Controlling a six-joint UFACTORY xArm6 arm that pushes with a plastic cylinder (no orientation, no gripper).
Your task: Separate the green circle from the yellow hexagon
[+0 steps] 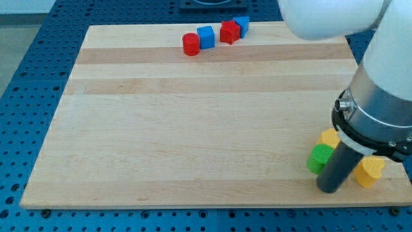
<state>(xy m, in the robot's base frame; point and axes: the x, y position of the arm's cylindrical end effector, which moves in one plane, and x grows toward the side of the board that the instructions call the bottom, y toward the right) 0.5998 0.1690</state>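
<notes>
The green circle [318, 158] lies near the view's bottom right of the wooden board [193, 129]. A yellow block [329, 137], its shape partly hidden, sits just above it and touches it. Another yellow block [369, 171] lies to the right, partly behind the arm. The first of the two looks like the hexagon. My tip [329, 189] rests on the board just below and right of the green circle, touching or nearly touching it. The rod covers part of the green circle's right side.
At the view's top stand a red block [190, 44], a blue cube [206, 37], a red block [229, 31] and a blue block [242, 25] in a row. The arm's white and grey body [380, 96] fills the right side. The board's bottom edge is close below my tip.
</notes>
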